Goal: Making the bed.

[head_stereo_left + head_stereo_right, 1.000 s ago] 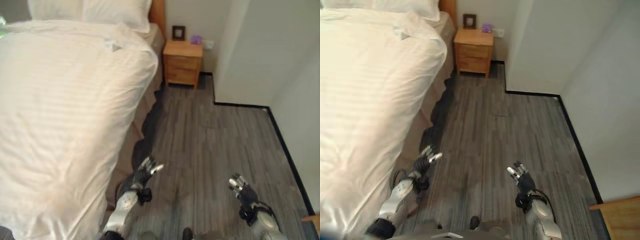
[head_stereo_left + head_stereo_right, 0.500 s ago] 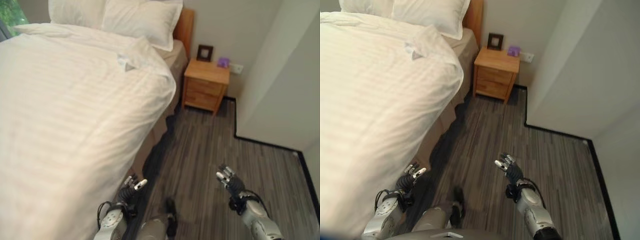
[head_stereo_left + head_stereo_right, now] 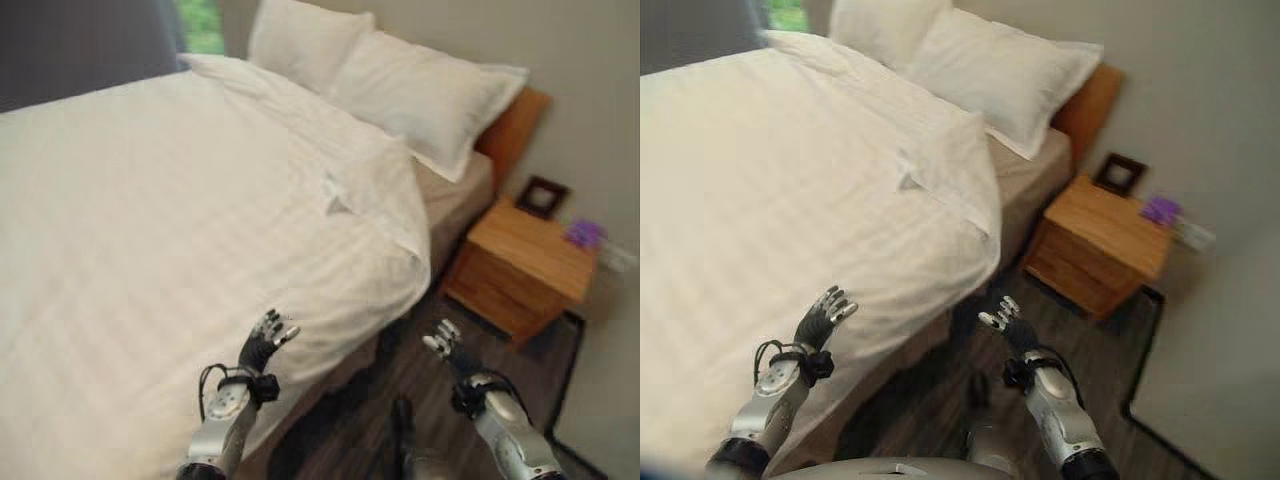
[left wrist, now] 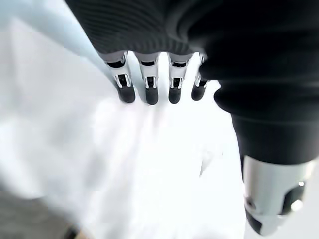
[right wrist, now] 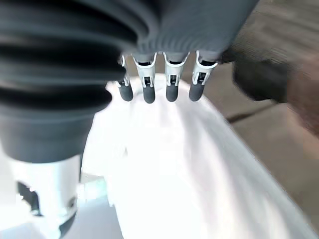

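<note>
A bed with a white striped duvet (image 3: 170,220) takes up the left and middle of the eye views. The duvet's top edge lies folded back near the head, with a small turned corner (image 3: 335,195). Two white pillows (image 3: 420,95) lean on the wooden headboard (image 3: 515,125). A strip of beige sheet (image 3: 1025,180) shows beside the pillows. My left hand (image 3: 265,345) hovers open over the duvet's near side edge, holding nothing. My right hand (image 3: 445,345) is open in the air above the floor beside the bed. The white duvet (image 4: 149,164) lies past my left hand's fingertips (image 4: 149,94).
A wooden nightstand (image 3: 525,265) stands right of the bed, with a dark picture frame (image 3: 543,196) and a small purple thing (image 3: 583,232) on it. Dark wood-grain floor (image 3: 1110,370) runs between bed and wall. A black baseboard (image 3: 1140,350) edges a white wall at right.
The view has swung left and up toward the bed's head, so the bed now fills more of it. Both hands stay raised and open; the left one now shows over the duvet's edge.
</note>
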